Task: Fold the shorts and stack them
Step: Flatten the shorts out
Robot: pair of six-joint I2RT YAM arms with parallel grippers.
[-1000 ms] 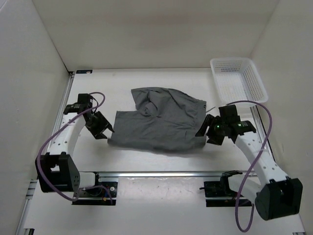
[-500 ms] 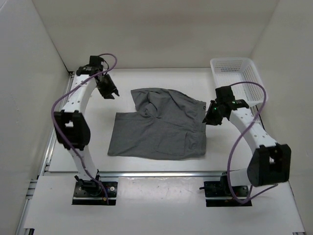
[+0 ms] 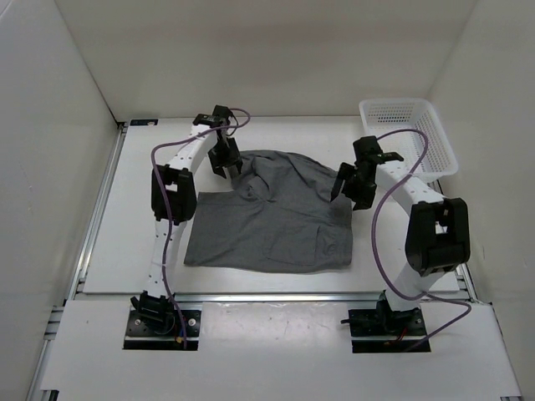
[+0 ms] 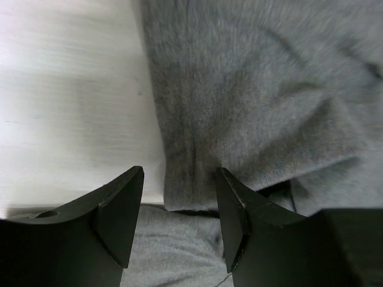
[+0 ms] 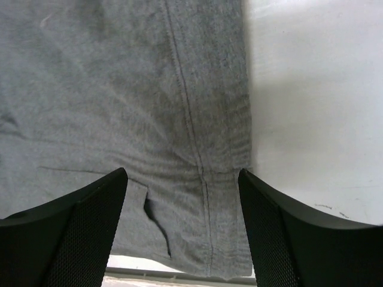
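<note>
Left hand (image 3: 226, 164) and right hand (image 3: 349, 190) have swung over the shorts' (image 3: 276, 221) far corners.

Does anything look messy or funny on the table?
Yes, a little. The shorts lie rumpled: their far left part is bunched into folds instead of lying flat. Nothing looks spilled or broken; the white basket stands upright in the far right corner.

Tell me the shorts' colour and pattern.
The shorts are plain medium grey with no pattern, only stitched seams. The right wrist view shows this best.

left gripper (image 4: 180, 173) low, jaws apart; right gripper (image 5: 182, 173) low, jaws wider
</note>
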